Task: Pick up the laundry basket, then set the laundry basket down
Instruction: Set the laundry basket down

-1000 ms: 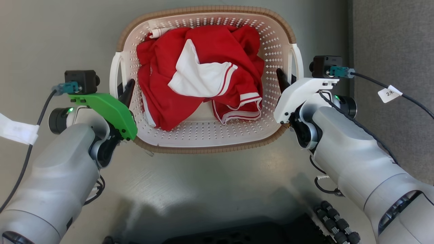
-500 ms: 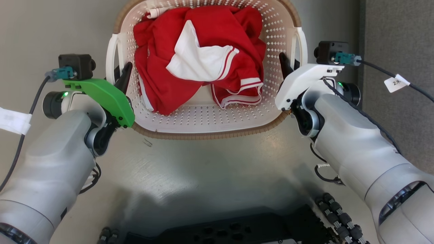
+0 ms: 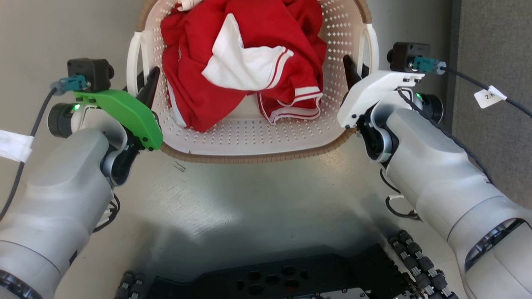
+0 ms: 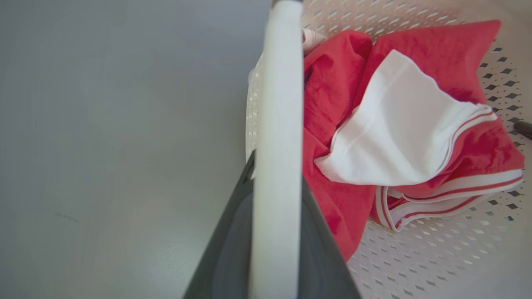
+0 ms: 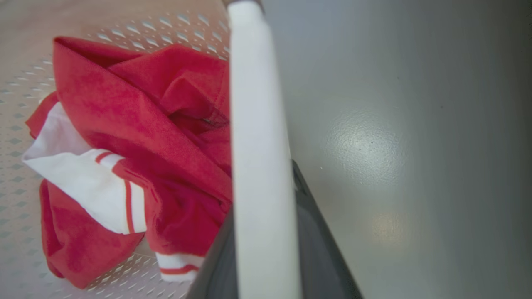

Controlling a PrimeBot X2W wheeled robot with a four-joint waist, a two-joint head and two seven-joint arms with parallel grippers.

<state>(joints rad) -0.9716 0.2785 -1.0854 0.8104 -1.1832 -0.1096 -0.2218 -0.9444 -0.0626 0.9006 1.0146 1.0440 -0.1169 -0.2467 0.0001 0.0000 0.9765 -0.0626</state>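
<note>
The laundry basket (image 3: 257,139), cream perforated plastic with a brown woven-look rim, lies before me with red and white clothes (image 3: 245,62) heaped inside. My left gripper (image 3: 145,83) is shut on its left white handle (image 3: 133,62). My right gripper (image 3: 353,72) is shut on the right handle (image 3: 372,50). In the left wrist view the handle (image 4: 276,104) runs as a white bar between the dark fingers (image 4: 232,249) of the left gripper (image 4: 276,174). The right wrist view shows the other handle (image 5: 255,104) clamped the same way in the right gripper (image 5: 262,187). The basket's far rim is cut off at the top.
Smooth grey floor (image 3: 249,207) lies under the basket and on both sides of it. A darker carpet strip (image 3: 494,41) runs along the right. My dark wheeled base (image 3: 282,278) sits at the bottom edge. Tagged cables (image 3: 490,95) trail from both wrist cameras.
The whole head picture has shifted. Basket and both grippers sit higher in it, the far rim has left the top, and the near rim has drawn away from a floor scuff. Both grips hold.
</note>
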